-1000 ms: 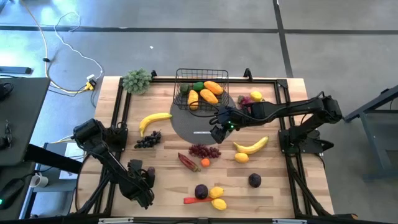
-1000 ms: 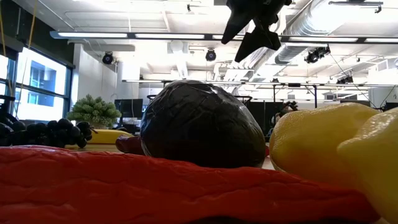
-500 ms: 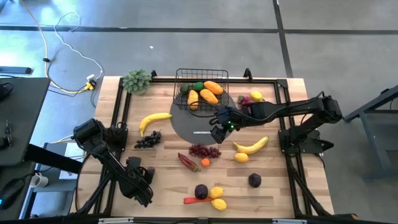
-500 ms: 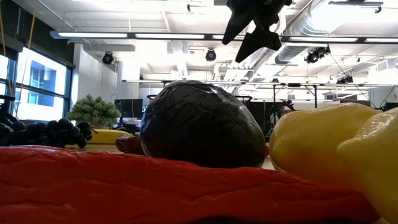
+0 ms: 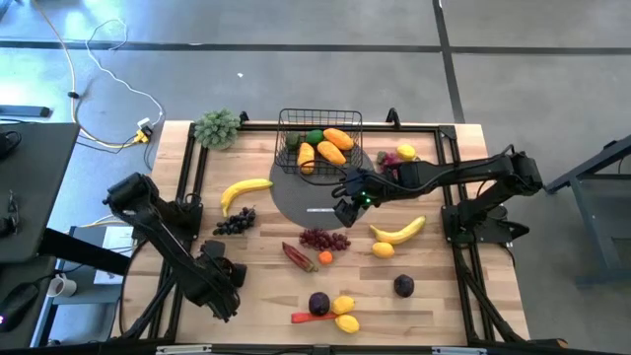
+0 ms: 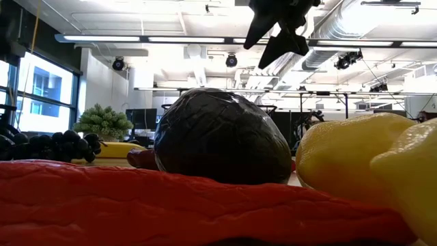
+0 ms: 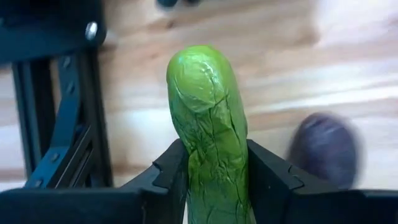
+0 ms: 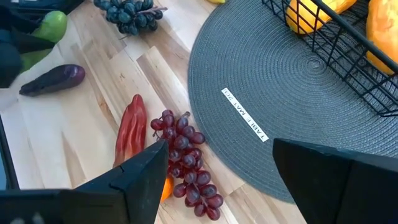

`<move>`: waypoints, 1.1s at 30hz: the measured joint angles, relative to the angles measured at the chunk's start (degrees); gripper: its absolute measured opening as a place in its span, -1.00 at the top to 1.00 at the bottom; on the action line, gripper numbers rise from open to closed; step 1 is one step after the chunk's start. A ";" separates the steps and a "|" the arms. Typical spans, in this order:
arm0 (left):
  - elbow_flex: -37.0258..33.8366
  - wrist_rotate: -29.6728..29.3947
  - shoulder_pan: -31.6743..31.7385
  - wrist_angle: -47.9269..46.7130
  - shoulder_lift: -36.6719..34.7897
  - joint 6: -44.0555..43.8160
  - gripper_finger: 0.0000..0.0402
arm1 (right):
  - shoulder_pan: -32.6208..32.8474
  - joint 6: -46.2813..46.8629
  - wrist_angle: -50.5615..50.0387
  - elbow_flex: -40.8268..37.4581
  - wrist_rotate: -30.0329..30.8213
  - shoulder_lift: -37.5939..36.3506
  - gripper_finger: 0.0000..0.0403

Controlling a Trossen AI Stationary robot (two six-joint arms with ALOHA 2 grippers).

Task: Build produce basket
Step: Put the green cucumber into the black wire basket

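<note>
Cucumber point(image 7: 208, 143) is sitting clamped between left gripper point(image 7: 214, 168) fingers; right gripper point(image 8: 214, 165) is hanging open, holding nothing.

Overhead camera straight down on table point(image 5: 434, 296), low camera level behind plum point(image 6: 222, 137), wrist cameras close.

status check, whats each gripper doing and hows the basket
Left gripper shut on cucumber, near table's left front. Right gripper open, empty, over grey mat. Basket partly filled. Nothing blocking it.
</note>
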 joint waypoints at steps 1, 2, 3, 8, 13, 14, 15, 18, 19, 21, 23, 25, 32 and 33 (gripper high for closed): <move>0.00 -1.36 0.39 -0.46 -1.25 0.02 0.42 | -0.21 0.04 0.00 0.00 0.02 0.00 -0.34; 0.02 -2.97 0.81 -0.87 -2.43 0.16 0.42 | -0.49 0.05 0.00 0.00 0.02 0.00 -0.34; 0.02 -4.91 1.27 -1.20 -3.46 0.47 0.42 | -0.79 0.02 0.01 0.00 0.02 0.00 -0.34; 0.02 -15.89 3.53 -3.54 -9.23 1.20 0.42 | -2.55 -0.05 0.02 0.00 0.02 0.00 -0.34; 0.02 -25.20 7.05 -6.61 -15.09 3.59 0.42 | -4.94 -0.46 0.03 0.00 0.04 0.00 -0.34; 0.02 -26.67 8.04 -7.07 -16.31 4.50 0.42 | -5.50 -0.49 0.02 0.00 0.03 0.02 -0.34; 0.02 -28.26 9.11 -7.49 -17.49 5.60 0.42 | -6.11 -0.65 0.03 0.00 -0.03 0.02 -0.34; 0.02 -33.38 12.81 -7.46 -20.86 10.42 0.42 | -8.11 -1.76 0.07 0.00 -0.78 0.02 -0.34; 0.02 -34.89 14.20 -7.39 -21.97 12.17 0.41 | -8.79 -1.91 0.04 0.00 -0.87 0.02 -0.34; 0.02 -37.53 17.25 -7.27 -23.89 15.95 0.41 | -10.22 -1.99 0.06 0.00 -0.91 0.02 -0.34; 0.02 -39.09 20.56 -7.09 -25.69 19.98 0.41 | -11.66 -2.00 0.05 0.00 -0.92 0.02 -0.34; 0.02 -40.61 24.19 -6.61 -27.49 24.61 0.41 | -13.09 -2.68 0.07 0.00 -0.92 0.02 -0.34; 0.02 -44.38 36.60 2.42 -32.54 44.95 0.41 | -18.41 -4.06 0.07 0.00 -1.14 0.02 -0.34; 0.02 -44.75 38.34 4.43 -33.08 48.25 0.41 | -19.20 -4.34 0.07 0.00 -1.21 0.02 -0.34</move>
